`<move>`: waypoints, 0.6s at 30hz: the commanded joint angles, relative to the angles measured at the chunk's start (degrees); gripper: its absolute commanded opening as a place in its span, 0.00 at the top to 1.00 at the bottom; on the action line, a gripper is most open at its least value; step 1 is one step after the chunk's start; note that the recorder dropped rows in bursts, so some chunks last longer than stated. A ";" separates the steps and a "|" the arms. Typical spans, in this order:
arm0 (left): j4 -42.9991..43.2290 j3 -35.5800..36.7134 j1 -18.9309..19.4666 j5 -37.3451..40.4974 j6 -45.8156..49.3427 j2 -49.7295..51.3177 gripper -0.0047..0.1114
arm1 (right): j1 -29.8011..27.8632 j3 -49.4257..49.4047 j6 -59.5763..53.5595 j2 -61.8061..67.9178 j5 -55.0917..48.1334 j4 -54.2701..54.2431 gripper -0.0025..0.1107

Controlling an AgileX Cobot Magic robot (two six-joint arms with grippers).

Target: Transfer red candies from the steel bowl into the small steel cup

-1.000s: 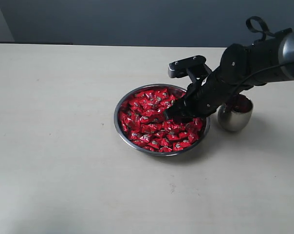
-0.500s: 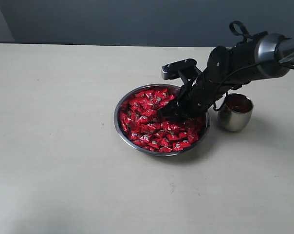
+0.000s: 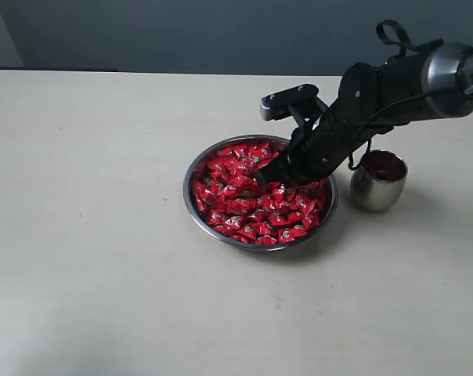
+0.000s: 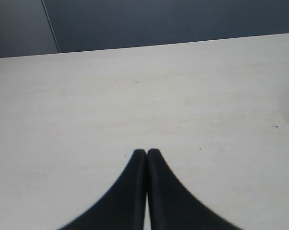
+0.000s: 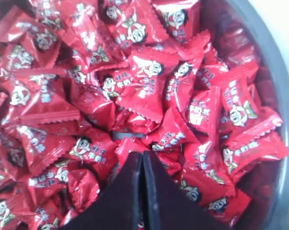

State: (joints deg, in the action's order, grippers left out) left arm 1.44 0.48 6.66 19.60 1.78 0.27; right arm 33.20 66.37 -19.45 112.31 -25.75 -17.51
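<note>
Right gripper point(image 3: 266, 178): in the steel bowl point(image 3: 186, 188), tips down among the red candies point(image 3: 240, 200); its fingers, spread wide a second ago, now meet flat together with no gap showing in the right wrist view. No candy shows between them; at most a wrapper edge could be pinched, which cannot be told. Judgement: the pick is attempted but unconfirmed, and a lift would show it. Red candies: heaped in the bowl. Small steel cup point(image 3: 377, 186): upright just beside the bowl, reddish inside, contents unclear. Left gripper point(image 4: 147, 153): fingers closed on nothing, over the bare table point(image 4: 135, 86).
</note>
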 commanded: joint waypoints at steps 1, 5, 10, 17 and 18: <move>0.11 -0.48 -0.46 -0.31 -0.10 -0.27 0.96 | 0.08 0.32 -0.04 -2.22 -1.92 1.46 0.93; 0.11 -0.48 -0.46 -0.31 -0.10 -0.27 0.96 | 0.08 0.32 -0.04 -2.00 -2.35 2.42 0.71; 0.11 -0.48 -0.46 -0.31 -0.10 -0.27 0.96 | 0.08 0.32 1.44 -1.73 -2.35 5.31 0.61; 0.11 -0.48 -0.46 -0.31 -0.10 -0.27 0.96 | 0.08 0.32 5.10 -0.87 -3.23 10.65 0.62; 0.11 -0.48 -0.46 -0.31 -0.10 -0.27 0.96 | 0.08 0.32 5.10 -0.03 -3.51 11.24 0.62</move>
State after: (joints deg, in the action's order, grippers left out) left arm 1.44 0.48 6.66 19.60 1.78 0.27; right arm 33.20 66.37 -14.46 111.01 -28.59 -7.72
